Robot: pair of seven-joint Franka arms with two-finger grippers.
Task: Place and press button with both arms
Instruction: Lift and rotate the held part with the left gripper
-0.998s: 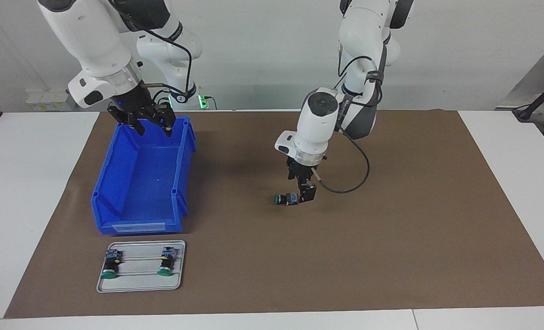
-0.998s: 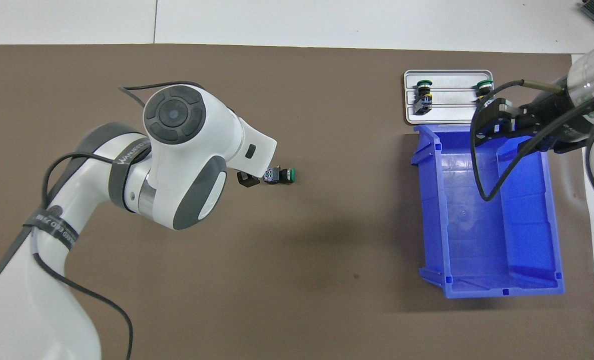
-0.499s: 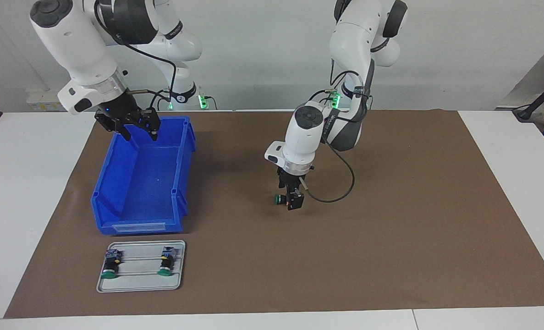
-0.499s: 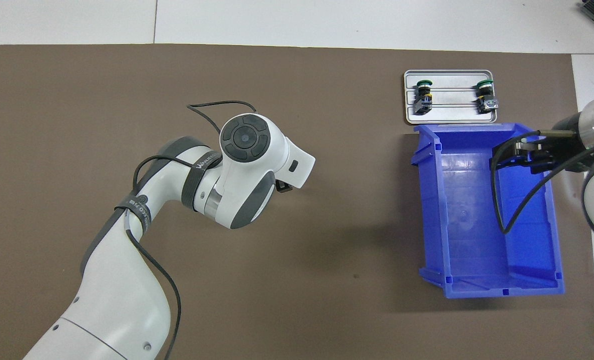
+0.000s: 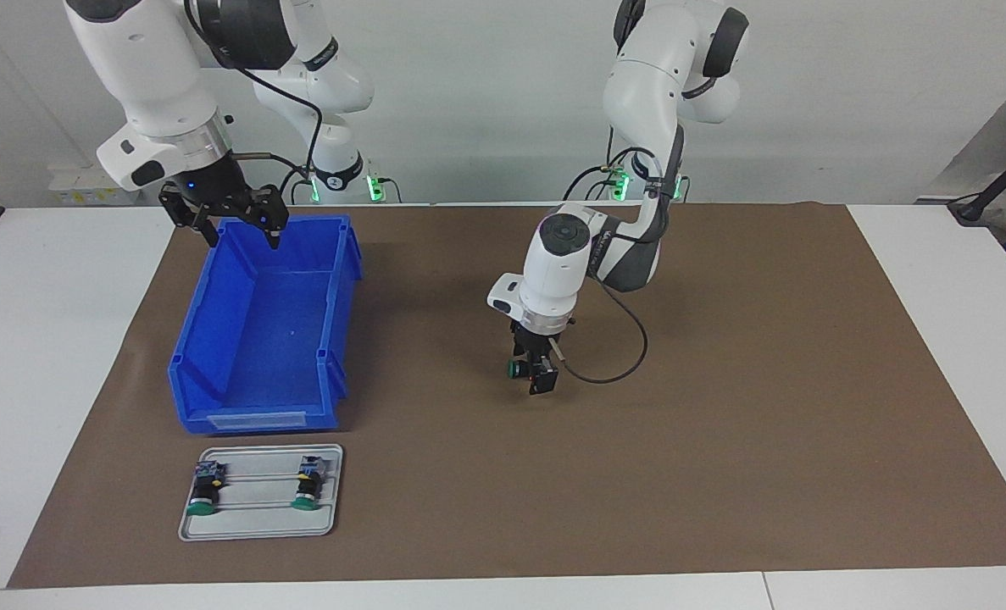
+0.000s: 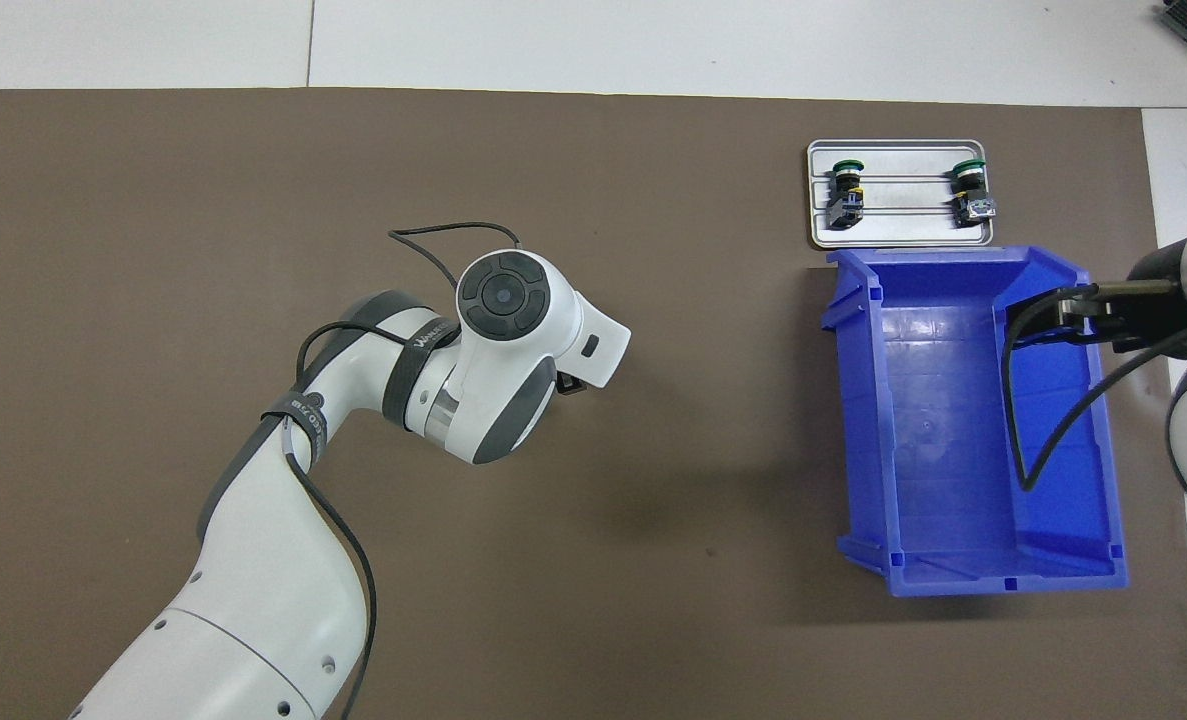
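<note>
from my remote seat i take the blue bin point(image 5: 265, 326) as my landmark. my left gripper point(image 5: 536, 370) is low over the brown mat point(image 5: 723, 407), well apart from the bin toward the left arm's end, its fingers open around the button point(image 5: 517, 368), green cap facing the bin; i think the button sits on the mat, but i cannot tell. my right gripper point(image 5: 238, 227) hangs over the bin's rim nearest the robots, fingers spread apart. two like buttons lie on a grey tray point(image 5: 258, 527), just beside the bin, farther from the robots.
</note>
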